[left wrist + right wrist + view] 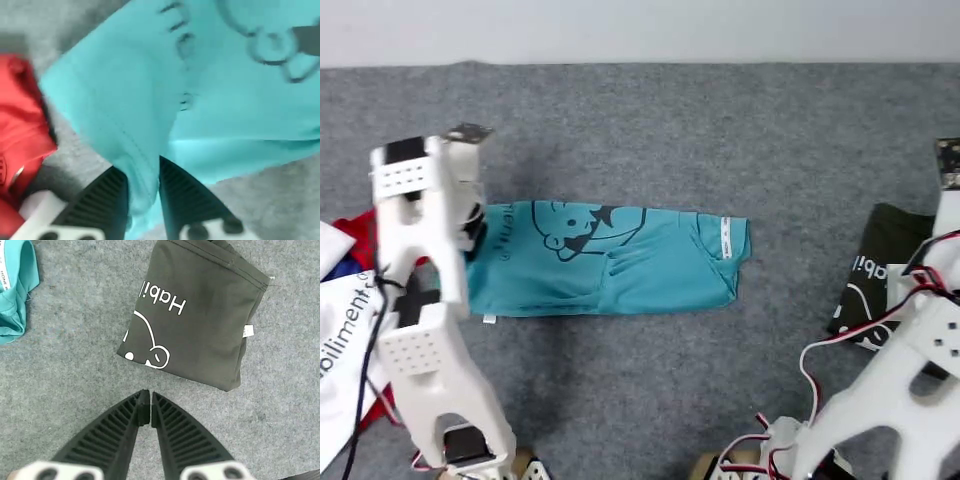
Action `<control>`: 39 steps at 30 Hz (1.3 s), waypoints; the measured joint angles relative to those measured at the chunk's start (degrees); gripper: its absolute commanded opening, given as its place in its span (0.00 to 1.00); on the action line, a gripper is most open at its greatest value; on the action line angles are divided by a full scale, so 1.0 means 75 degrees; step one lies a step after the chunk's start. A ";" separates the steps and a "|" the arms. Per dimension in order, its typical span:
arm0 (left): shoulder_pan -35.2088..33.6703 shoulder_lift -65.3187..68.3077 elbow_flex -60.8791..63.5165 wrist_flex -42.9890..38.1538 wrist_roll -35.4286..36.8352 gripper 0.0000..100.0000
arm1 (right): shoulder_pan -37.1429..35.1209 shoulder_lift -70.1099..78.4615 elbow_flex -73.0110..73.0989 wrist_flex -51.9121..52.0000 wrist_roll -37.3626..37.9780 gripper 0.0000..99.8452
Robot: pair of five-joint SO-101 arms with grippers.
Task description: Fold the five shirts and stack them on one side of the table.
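Your left gripper [142, 175] is clamped on the hem of the teal shirt [610, 265], which lies half-folded on the table [620, 120]. Your right gripper [150, 400] is closed on nothing, well off the teal shirt's far end, near the folded dark shirt [195, 320]. The pinch looks deep, so a quick lift is unlikely to let the fabric slip out.

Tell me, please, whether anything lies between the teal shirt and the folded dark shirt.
Nothing visible does: bare grey table separates the teal shirt from the dark shirt. The right gripper hangs near that gap, jaws shut.
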 measured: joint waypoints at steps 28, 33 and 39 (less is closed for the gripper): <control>0.6107 -0.1676 -0.0352 -0.0469 0.2321 0.01 | 0.0000 0.0000 0.0000 0.0000 0.0000 0.02; 0.6541 -0.0633 -0.1371 -0.0469 0.2321 0.01 | 0.0000 0.0000 0.0000 0.0000 0.0000 0.02; 0.6916 0.0879 -0.3106 -0.0023 0.2321 0.10 | 0.0000 0.0000 0.0000 0.0000 0.0000 0.02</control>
